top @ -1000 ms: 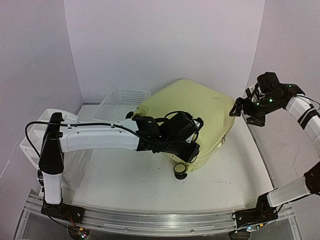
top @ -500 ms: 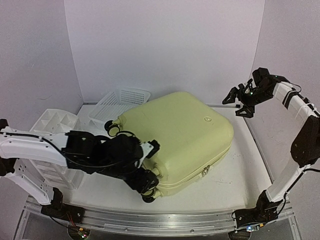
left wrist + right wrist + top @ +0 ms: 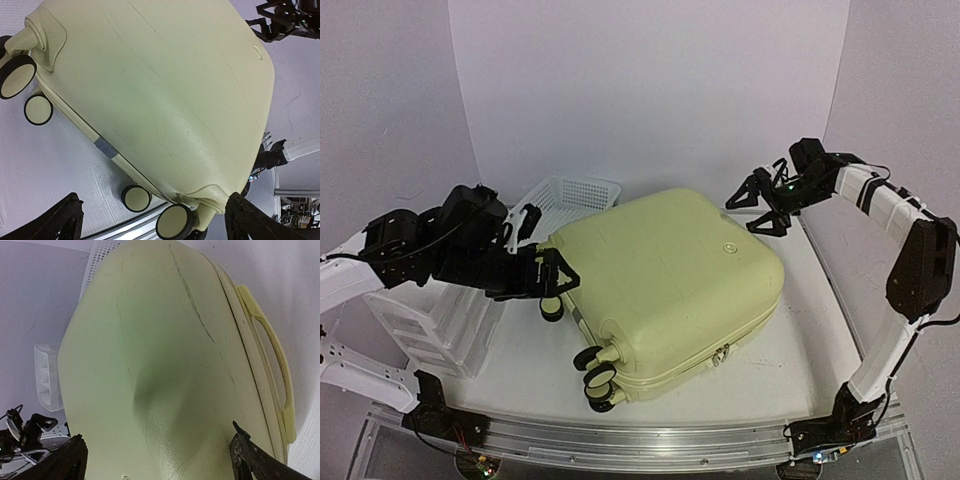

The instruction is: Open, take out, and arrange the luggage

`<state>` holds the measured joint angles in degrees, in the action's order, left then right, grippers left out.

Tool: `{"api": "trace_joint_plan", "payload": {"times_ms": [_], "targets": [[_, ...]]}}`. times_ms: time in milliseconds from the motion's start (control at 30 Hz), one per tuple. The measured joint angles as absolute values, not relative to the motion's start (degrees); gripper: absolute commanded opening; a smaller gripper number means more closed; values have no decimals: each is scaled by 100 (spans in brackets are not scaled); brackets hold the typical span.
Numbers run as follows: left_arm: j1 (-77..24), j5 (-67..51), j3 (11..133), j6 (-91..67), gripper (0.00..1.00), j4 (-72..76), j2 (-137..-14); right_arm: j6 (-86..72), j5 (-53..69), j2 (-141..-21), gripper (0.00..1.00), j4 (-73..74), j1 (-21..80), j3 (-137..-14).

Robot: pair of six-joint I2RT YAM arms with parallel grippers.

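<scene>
Flat at table [image 3: 800, 330] centre, closed: pale yellow hard-shell suitcase [image 3: 670, 280], wheels [image 3: 595, 375] near-left. Probably heavy, stiff, slick; better gripped at side carry handle [image 3: 272, 350] or zipper pull [image 3: 720, 353]. Left gripper [image 3: 153, 202], right gripper [image 3: 752, 208]: jaws wide apart, empty.

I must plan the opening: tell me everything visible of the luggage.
The luggage is a pale yellow hard shell with rounded corners, closed, lying flat on its broad side on the table. Black-and-cream wheels stick out at its near-left end; a yellow handle runs along one edge. A zip seam rings it. Nothing grips it.
</scene>
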<state>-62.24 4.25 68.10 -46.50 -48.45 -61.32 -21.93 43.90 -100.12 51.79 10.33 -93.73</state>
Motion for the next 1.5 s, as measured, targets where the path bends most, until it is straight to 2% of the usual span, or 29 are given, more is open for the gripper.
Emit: {"api": "trace_joint_plan", "payload": {"times_ms": [167, 367, 567, 833, 1000, 1100, 1167, 1233, 1333, 1500], "targets": [[-5929, 268, 6960, -4644, 99, -4685, -6849, -2176, 4351, -10012, 98, 4882, 1090, -9170], [-5857, 154, 7824, -4495, 97, -4609, -8294, -2171, 4211, -9961, 98, 4606, 1015, -8538], [-5747, 287, 8713, -4132, 96, -5266, -8910, -2228, 3900, -9050, 98, 4154, 965, -7564], [-5559, 340, 11126, -3411, 94, -5894, -10691, -2641, 2836, -6805, 98, 4066, 915, -5905], [-5612, -663, 12991, -3041, 96, -4519, -12390, -3105, 2626, -5760, 98, 4327, 1011, -5256], [-5636, -1282, 14182, -2840, 92, -3892, -13397, -3225, 2510, -5623, 98, 4569, 1057, -5172], [-5601, -1632, 14615, -2777, 96, -3717, -13736, -3227, 2451, -5599, 98, 4650, 1074, -5196], [-5544, -1796, 14564, -2661, 98, -3651, -13723, -3159, 2349, -5603, 98, 4858, 1094, -5321], [-5472, -1761, 13815, -2410, 99, -3653, -13181, -2954, 2119, -5653, 98, 5297, 1105, -5629], [-5400, -1431, 11858, -2204, 99, -4209, -11365, -2609, 1931, -5966, 98, 5647, 1103, -5975]]}}
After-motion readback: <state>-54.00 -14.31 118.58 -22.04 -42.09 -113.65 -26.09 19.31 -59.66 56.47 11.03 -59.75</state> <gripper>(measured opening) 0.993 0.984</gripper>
